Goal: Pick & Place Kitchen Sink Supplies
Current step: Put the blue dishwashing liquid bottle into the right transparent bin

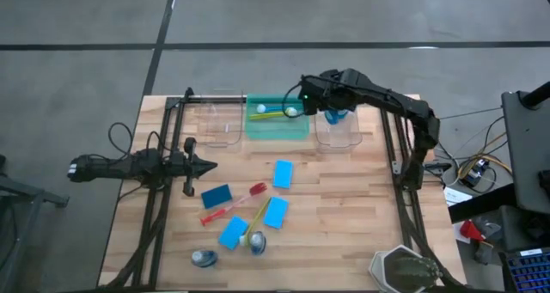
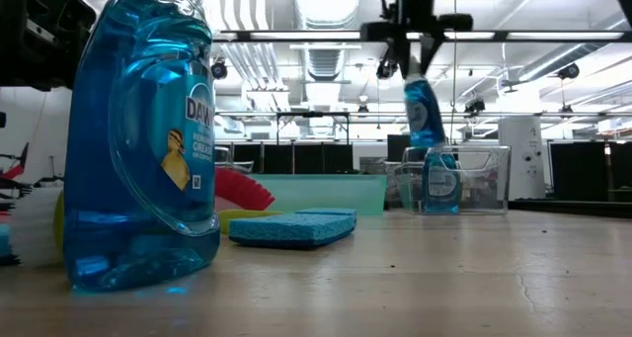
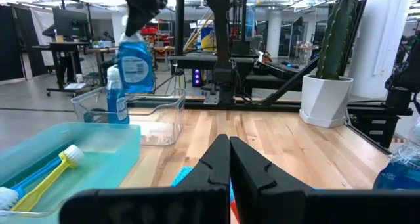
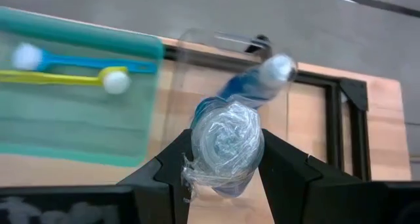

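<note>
A pale butcher-block wooden table point(image 1: 344, 207) with visible plank seams stands on a grey concrete floor; behind it the low view shows a large workshop with ceiling strip lights, dark racks and desks. A potted cactus in a white faceted pot point(image 3: 326, 99) sits at one table corner.

Along the far edge stand three bins: an empty-looking clear plastic bin point(image 1: 216, 125), a translucent green plastic bin point(image 1: 277, 127) and a second clear plastic bin point(image 1: 340, 135). The green bin holds two thin long-handled brushes, a yellow dish brush point(image 1: 277, 115) and a blue dish brush point(image 1: 271, 107), lying side by side.

Four small flat blue rectangular sponges point(image 1: 283, 173) with a rough, porous surface lie scattered on the open table, near a red dish brush point(image 1: 232, 204) and another yellow-handled brush point(image 1: 257, 219).

Four small clear bottles of blue liquid show. Two stand near the front edge point(image 1: 204, 258). One stands upright inside the second clear bin point(image 2: 439, 182). The fourth, a clear soap bottle point(image 2: 425, 110), hangs above that bin, pinched at its top by the right gripper point(image 4: 224, 159), fingers pressed on either side of it.

The left gripper point(image 3: 229, 159) waits over the table's left side, fingers pressed together and holding nothing
</note>
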